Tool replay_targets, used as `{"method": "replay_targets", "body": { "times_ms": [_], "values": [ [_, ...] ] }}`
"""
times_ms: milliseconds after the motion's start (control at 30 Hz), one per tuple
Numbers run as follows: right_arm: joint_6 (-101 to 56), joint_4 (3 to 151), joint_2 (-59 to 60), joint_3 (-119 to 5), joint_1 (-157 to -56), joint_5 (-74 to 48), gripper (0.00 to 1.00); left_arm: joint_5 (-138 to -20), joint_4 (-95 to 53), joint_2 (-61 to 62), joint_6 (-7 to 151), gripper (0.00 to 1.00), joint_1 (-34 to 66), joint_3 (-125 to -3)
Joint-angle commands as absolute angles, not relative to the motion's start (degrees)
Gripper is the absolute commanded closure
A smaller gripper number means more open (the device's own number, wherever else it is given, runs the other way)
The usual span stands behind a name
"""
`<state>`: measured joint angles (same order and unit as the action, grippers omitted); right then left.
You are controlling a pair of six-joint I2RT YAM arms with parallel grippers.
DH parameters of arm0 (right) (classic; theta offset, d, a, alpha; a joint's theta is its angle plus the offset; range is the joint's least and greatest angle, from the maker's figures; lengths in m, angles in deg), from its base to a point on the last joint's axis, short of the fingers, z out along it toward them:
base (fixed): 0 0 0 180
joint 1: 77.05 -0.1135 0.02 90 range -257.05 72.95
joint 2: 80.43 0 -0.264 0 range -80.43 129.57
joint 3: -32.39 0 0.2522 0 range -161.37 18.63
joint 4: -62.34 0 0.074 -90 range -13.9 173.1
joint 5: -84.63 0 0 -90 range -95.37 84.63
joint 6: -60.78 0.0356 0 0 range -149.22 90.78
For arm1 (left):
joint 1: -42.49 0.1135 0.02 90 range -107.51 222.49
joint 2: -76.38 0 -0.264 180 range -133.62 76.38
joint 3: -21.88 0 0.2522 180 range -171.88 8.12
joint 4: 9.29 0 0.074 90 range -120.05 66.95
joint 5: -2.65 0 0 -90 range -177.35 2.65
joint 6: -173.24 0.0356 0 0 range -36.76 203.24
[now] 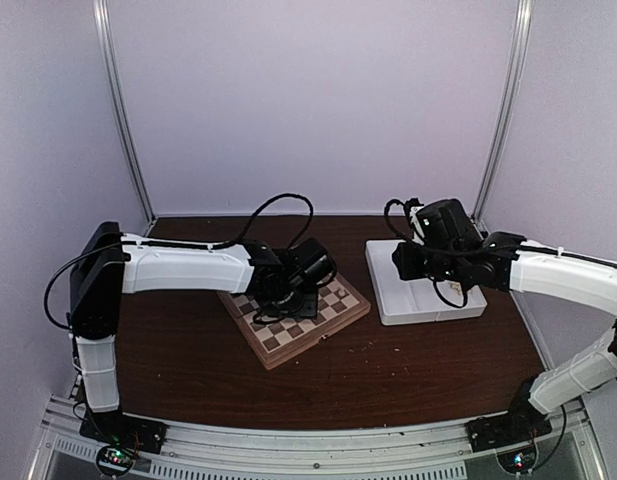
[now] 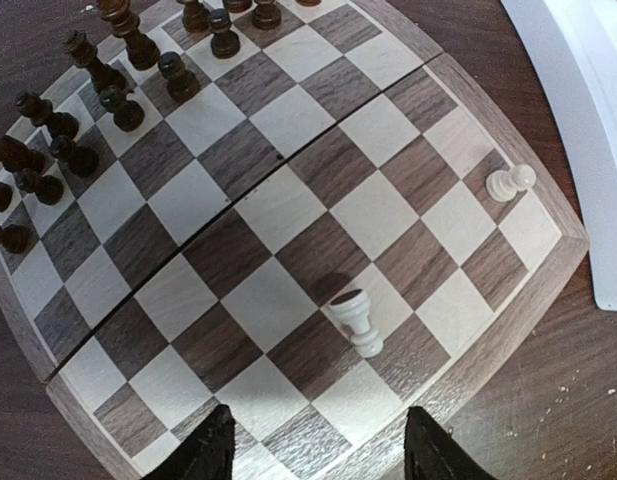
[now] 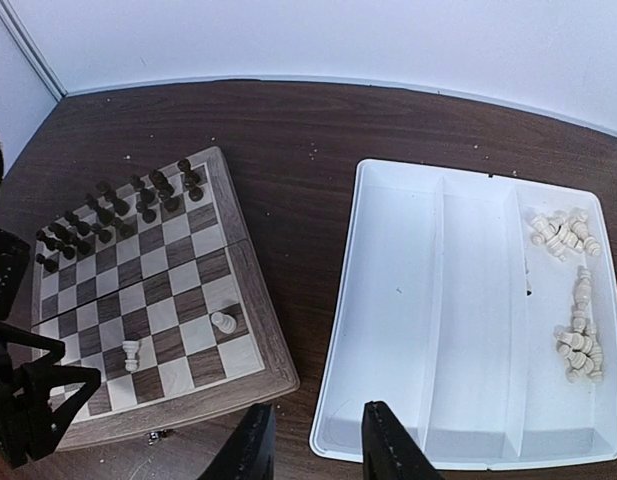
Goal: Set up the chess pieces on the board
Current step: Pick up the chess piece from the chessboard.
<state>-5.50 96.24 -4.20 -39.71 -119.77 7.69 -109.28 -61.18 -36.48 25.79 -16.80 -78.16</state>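
Leftmost, the left claw (image 2: 318, 430) hangs over the near edge of the board (image 2: 288, 205), its jaws apart and holding nothing. Just ahead of it what looks like a rook (image 2: 353, 318) stands on a light square, and a pawn (image 2: 510, 182) stands on an edge square to the right. The dark pieces (image 2: 98, 90) crowd the far-left rows.

Right of the board lies the tray (image 3: 388, 330). The rest of the cream pieces (image 3: 576, 340) lie toppled in two heaps in its rightmost compartment. The right claw (image 3: 313, 430) hovers over the tray's near rim, partly open and empty, well apart from those heaps.

These pieces look light, hard and smooth. They would likely roll or tip at a nudge, so pinching one across its narrow waist, clear of its neighbours, seems safest.
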Motion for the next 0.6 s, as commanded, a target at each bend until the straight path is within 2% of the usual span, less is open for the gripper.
{"method": "replay_targets", "body": {
  "times_ms": [0, 233, 400, 567],
  "values": [
    [-7.05, 94.66, -7.87, -37.72, -118.96, 10.16, 0.67, -110.5, -61.03, -40.05, 21.72, 0.43, -16.63, -82.2],
    [-7.41, 94.86, -9.3, -36.36, -118.45, 10.18, 0.67, -110.51, -61.13, -44.63, 19.57, 0.44, -16.61, -86.71],
    [-7.43, 94.65, -10.17, -35.31, -118.2, 10.1, 0.67, -111.17, -61.7, -46.26, 16.54, 0.51, -16.57, -87.09],
    [-7.75, 94.46, -10.71, -34.82, -118.05, 9.92, 0.67, -111.73, -61.92, -47.98, 15.66, 0.53, -16.49, -87.65]
  ]
}}
